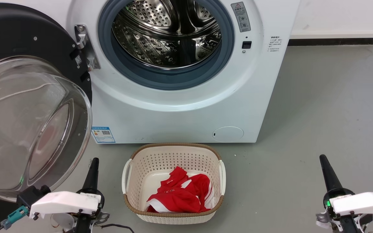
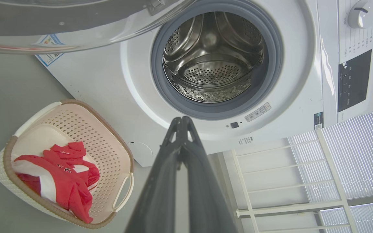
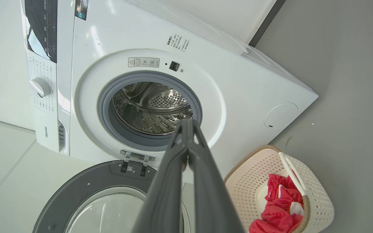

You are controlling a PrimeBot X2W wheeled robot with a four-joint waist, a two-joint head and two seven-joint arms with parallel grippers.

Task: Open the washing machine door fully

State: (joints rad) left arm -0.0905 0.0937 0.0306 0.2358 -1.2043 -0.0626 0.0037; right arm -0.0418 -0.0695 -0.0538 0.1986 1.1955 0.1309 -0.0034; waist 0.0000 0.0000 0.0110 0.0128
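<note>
The white washing machine (image 1: 180, 113) stands ahead with its steel drum (image 1: 167, 32) exposed inside the grey-blue gasket. Its door (image 1: 28, 123), a black disc with a bulging clear glass bowl, is swung wide to the left on its hinge (image 1: 84, 47). My left gripper (image 1: 93, 161) is shut and empty, low at the left, just right of the glass bowl and apart from it. My right gripper (image 1: 323, 159) is shut and empty at the lower right over bare floor. In the wrist views the machine (image 2: 303, 81) (image 3: 238, 81), the door (image 2: 76, 19) (image 3: 86, 187) and each shut gripper (image 2: 181, 119) (image 3: 187, 121) show.
A cream laundry basket (image 1: 173, 155) holding a red and white garment (image 1: 180, 194) sits on the grey floor in front of the machine, between my arms. A white wall and dark skirting (image 1: 332, 41) run behind at the right. A white rack (image 2: 287, 181) stands beside the machine.
</note>
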